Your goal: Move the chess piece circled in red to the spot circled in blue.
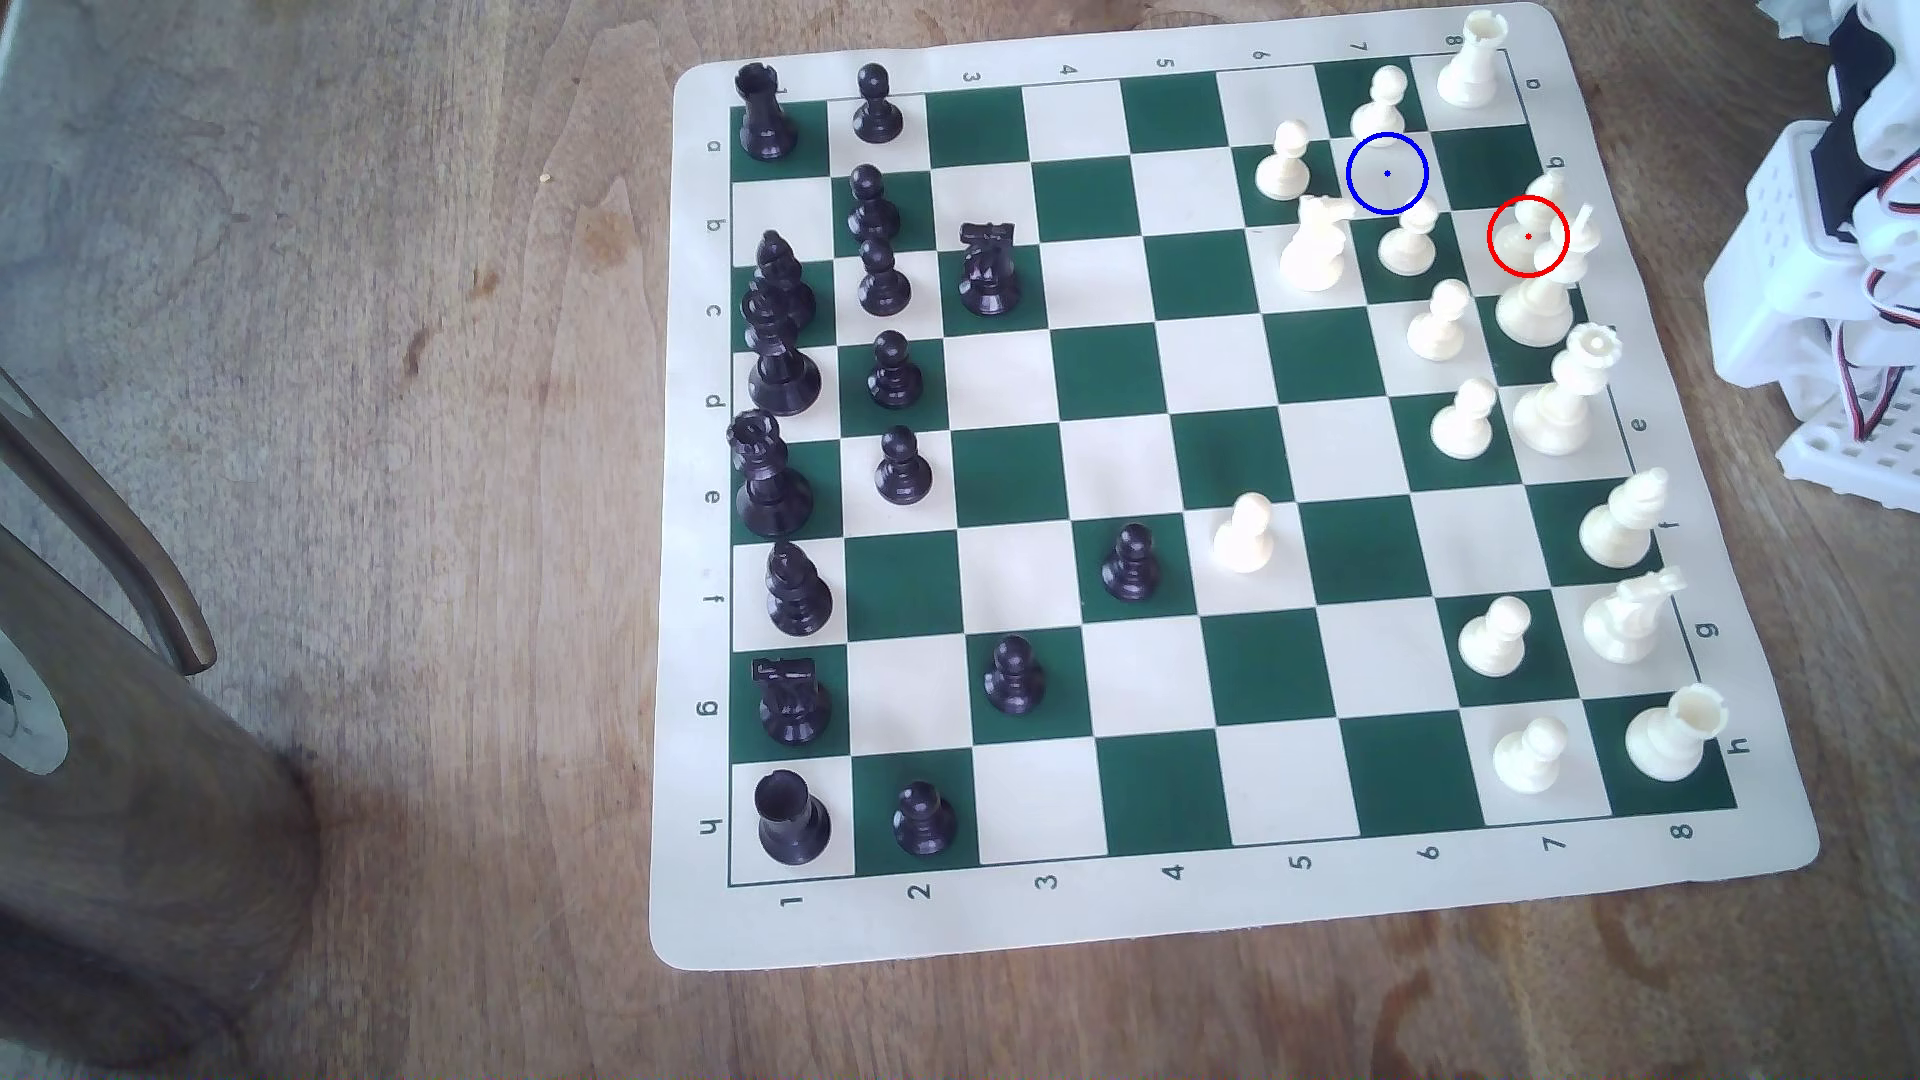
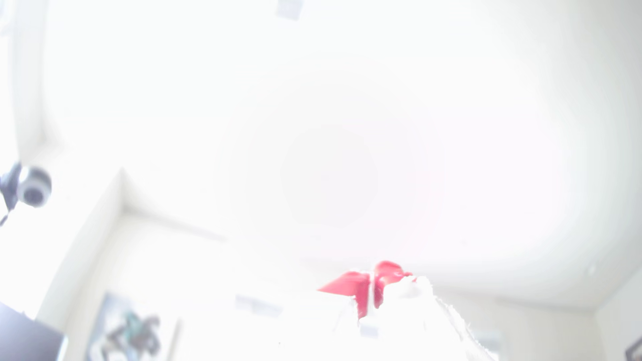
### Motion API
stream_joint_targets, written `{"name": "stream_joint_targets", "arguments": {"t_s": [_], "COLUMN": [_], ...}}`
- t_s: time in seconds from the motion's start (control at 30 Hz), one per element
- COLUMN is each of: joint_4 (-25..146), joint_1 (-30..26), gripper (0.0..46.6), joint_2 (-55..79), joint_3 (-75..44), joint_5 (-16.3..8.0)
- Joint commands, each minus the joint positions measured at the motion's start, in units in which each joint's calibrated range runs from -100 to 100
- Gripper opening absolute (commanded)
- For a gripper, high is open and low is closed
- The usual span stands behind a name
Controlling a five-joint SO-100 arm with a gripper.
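The chess piece (image 1: 1536,296), a cream-white bishop-like one, stands near the board's far right edge in the exterior view, with the red ring over its upper body. The spot (image 1: 1387,173) is a cream square under a blue ring with a centre dot. It lies up and to the exterior view's left of the piece, and no piece stands on it. White pawns (image 1: 1408,241) crowd close around that square. My folded white arm (image 1: 1813,260) sits off the board at the exterior view's right. The washed-out wrist view shows a white gripper part (image 2: 417,305) with a red piece (image 2: 361,288); the jaws cannot be made out.
White pieces line the board's right side and black pieces (image 1: 774,363) its left in the exterior view. A white knight (image 1: 1314,249) stands left of the spot. A dark round container (image 1: 125,748) stands on the wooden table at the left. The wrist view faces the ceiling and a camera (image 2: 33,187).
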Motion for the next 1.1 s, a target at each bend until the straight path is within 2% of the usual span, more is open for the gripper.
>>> {"name": "stream_joint_targets", "arguments": {"t_s": [0.0,0.17,0.33,0.4,0.47,0.57,0.63,0.77,1.07], "joint_4": [15.28,64.26,94.81,104.88,110.45,117.82,122.16,128.55,131.99], "joint_1": [5.35,12.47,13.80,14.89,16.93,18.02,17.94,17.47,17.71], "gripper": [0.1,0.1,0.1,0.1,1.0,5.6,6.9,12.3,12.9], "joint_2": [0.06,-0.03,-0.11,4.73,13.04,22.38,25.69,27.82,34.95], "joint_3": [-2.36,-24.93,-33.55,-37.90,-42.34,-46.33,-45.79,-44.52,-43.79], "joint_5": [-2.20,-6.11,-6.64,-6.89,-7.77,-8.99,-8.99,-9.04,-7.67]}}
